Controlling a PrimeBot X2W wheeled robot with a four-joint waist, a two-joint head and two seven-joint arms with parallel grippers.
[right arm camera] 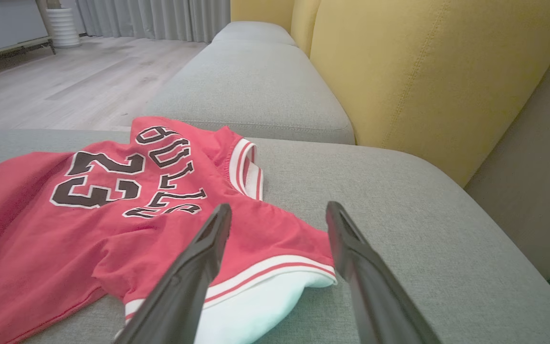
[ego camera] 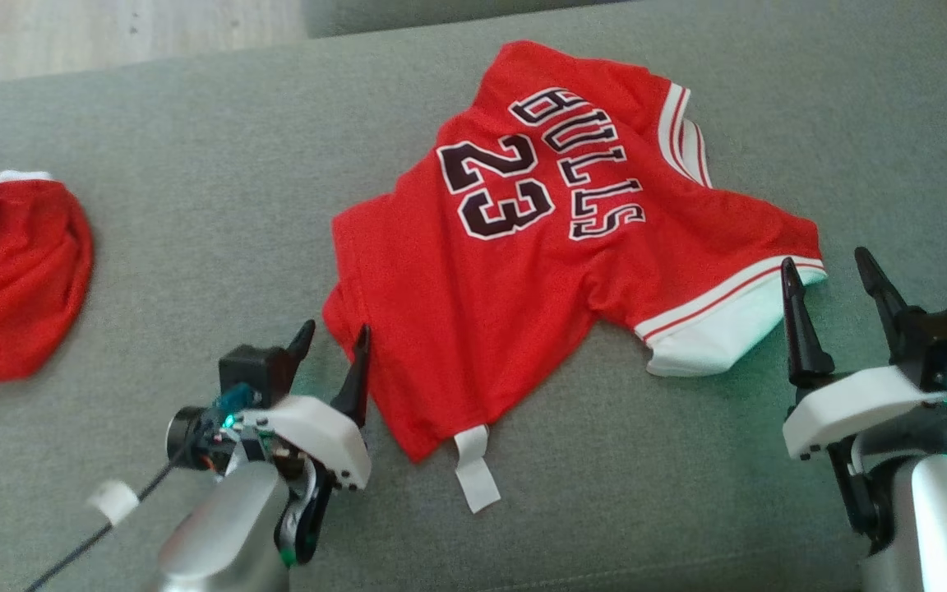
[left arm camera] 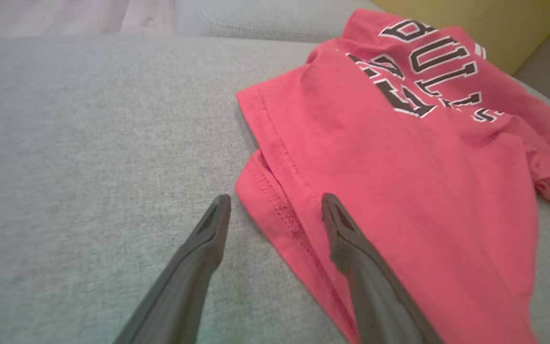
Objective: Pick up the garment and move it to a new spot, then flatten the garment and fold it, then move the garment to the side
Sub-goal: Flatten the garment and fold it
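Your jersey [ego camera: 523, 279] lies spread on the grey cushion [ego camera: 194, 247], lettering up. Your left end effector [ego camera: 336, 329] stands wide at the jersey's hem corner, one finger over red cloth, the other over bare cushion. Your right end effector [ego camera: 824, 257], also wide, sits at the white-trimmed sleeve [ego camera: 712, 329]. Left of the jersey, open cushion runs to a second red garment [ego camera: 13, 279].
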